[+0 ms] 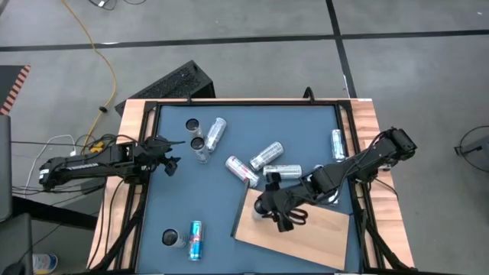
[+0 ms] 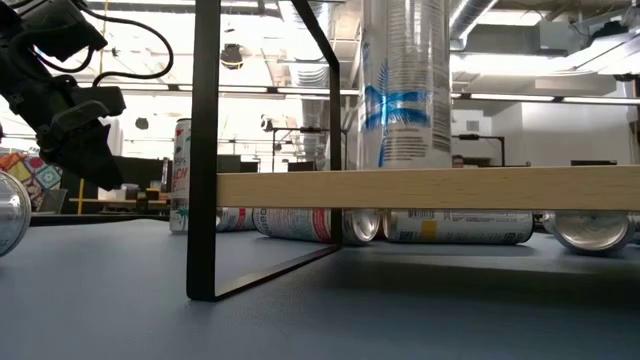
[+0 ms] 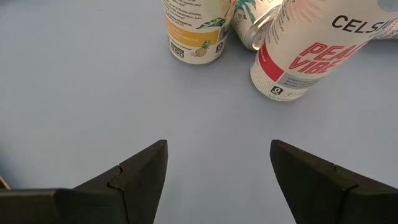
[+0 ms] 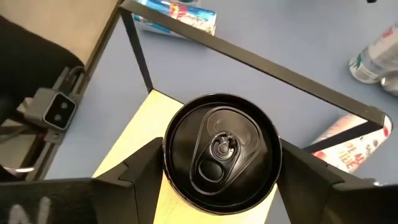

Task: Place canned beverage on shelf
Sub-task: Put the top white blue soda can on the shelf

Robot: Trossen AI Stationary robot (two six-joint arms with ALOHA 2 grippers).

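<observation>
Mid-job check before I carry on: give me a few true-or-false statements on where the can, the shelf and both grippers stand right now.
1. A can with a black top stands upright on the light-brown wooden shelf board. True.
2. The right gripper is over the shelf, one dark finger on each side of that can. True.
3. The left gripper is clamped on a can. False: its fingers are open over bare blue-grey tabletop, with upright cans ahead of it.
4. The shelf lies flat on the tabletop. False: the low view shows it raised on a black metal frame, with cans lying beyond it.
</observation>
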